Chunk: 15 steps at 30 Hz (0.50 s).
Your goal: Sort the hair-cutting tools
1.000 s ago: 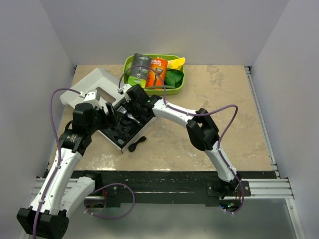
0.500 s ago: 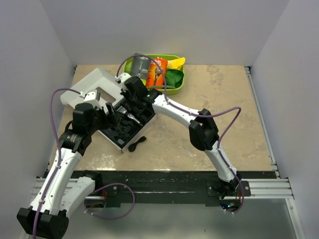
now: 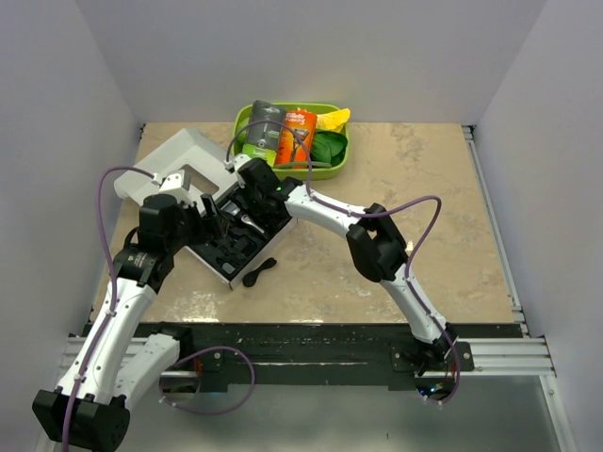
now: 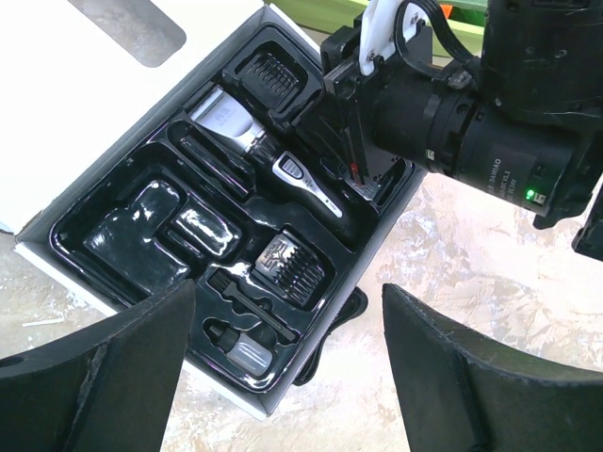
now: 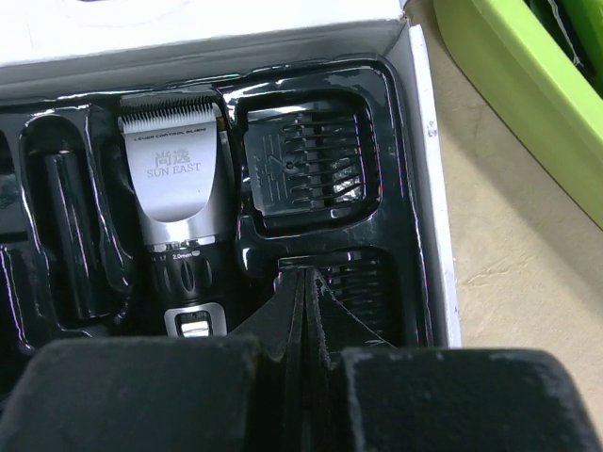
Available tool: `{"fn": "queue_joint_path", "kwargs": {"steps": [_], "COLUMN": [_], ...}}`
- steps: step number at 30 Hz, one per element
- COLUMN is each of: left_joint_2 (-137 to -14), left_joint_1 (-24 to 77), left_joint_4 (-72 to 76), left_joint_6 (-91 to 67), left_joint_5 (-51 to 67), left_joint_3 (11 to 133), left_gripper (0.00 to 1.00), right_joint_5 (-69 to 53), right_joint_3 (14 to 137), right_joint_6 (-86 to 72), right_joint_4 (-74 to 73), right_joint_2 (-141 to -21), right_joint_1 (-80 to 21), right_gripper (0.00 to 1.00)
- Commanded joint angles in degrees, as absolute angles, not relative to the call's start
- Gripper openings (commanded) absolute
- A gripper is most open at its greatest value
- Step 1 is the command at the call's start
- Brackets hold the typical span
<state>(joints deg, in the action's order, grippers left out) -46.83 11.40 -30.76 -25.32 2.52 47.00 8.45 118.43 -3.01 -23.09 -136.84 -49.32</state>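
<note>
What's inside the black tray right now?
The clipper and a guide comb sit in slots of the tray. The right gripper, jaws shut, hides most of the neighbouring slot.

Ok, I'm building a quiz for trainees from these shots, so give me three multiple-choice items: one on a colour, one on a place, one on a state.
1. What colour is the bin? A green; B blue; C red.
2. Where does the clipper lie? A in the bin; B in the black tray; C held up in the air.
3. How do the right gripper's jaws stand? A wide open; B shut; C clamped around the clipper.

Key: 1 A, its wall is lime green. 2 B, the clipper's silver head sits in a moulded slot. 3 B, the fingers meet beside the clipper, not on it.
</note>
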Motion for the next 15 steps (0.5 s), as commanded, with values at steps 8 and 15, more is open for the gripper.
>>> {"fn": "queue_joint_path", "kwargs": {"steps": [8,15], "left_joint_2": [-46.8,-46.0], "left_joint_1": [11.6,11.6], "left_joint_4": [-28.3,-29.1], "left_joint_6": [-24.4,-24.3], "left_joint_5": [2.5,2.2], "left_joint_3": [47.2,47.5], "left_gripper": [0.84,0.85], "right_joint_5": [10.5,10.1], "right_joint_3": [117.1,115.2], "right_joint_6": [-3.1,-3.9], "right_joint_4": [-22.3,-21.1], "right_joint_2": [-134.6,-129.9], "right_joint_1": [-48.6,-48.8], "right_gripper": [0.00,0.00]}}
